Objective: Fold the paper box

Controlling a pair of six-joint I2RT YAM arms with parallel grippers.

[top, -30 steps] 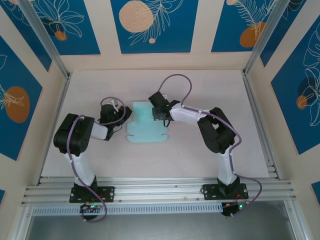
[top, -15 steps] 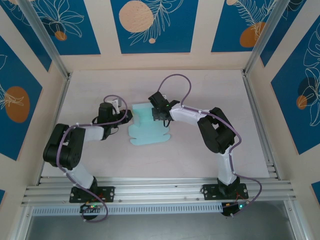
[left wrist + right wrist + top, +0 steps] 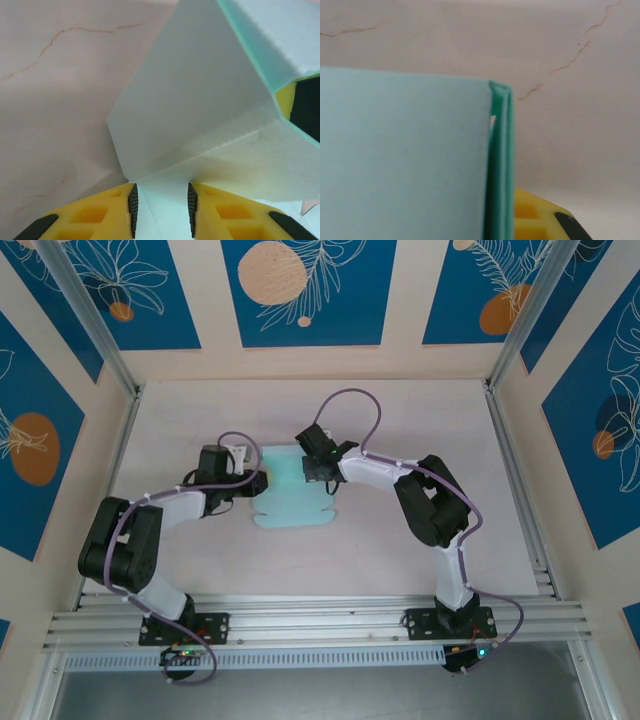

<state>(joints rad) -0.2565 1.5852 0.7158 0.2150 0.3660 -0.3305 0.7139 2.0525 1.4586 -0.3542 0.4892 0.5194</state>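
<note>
The paper box (image 3: 285, 502) is a pale light-blue card sheet, partly folded, lying mid-table. My left gripper (image 3: 258, 481) sits at its left edge. In the left wrist view its yellow fingers (image 3: 100, 215) stand apart, and the left gripper (image 3: 161, 192) is open with the paper box (image 3: 200, 100) rising as a folded wall just ahead. My right gripper (image 3: 318, 472) is at the sheet's upper right. In the right wrist view the right gripper (image 3: 502, 225) is shut on a doubled, upright edge of the paper box (image 3: 400, 160), with one yellow finger (image 3: 535, 220) showing beside it.
The pale marbled table (image 3: 400, 550) is walled by blue-and-cream panels, with aluminium posts (image 3: 95, 320) at the back corners and a rail (image 3: 320, 620) along the near edge. Both arms bend inward toward the middle.
The left gripper's jaws have opened from shut. The left arm's elbow has swung down and left while its gripper slid slightly toward the near edge. The right arm has stayed still.
</note>
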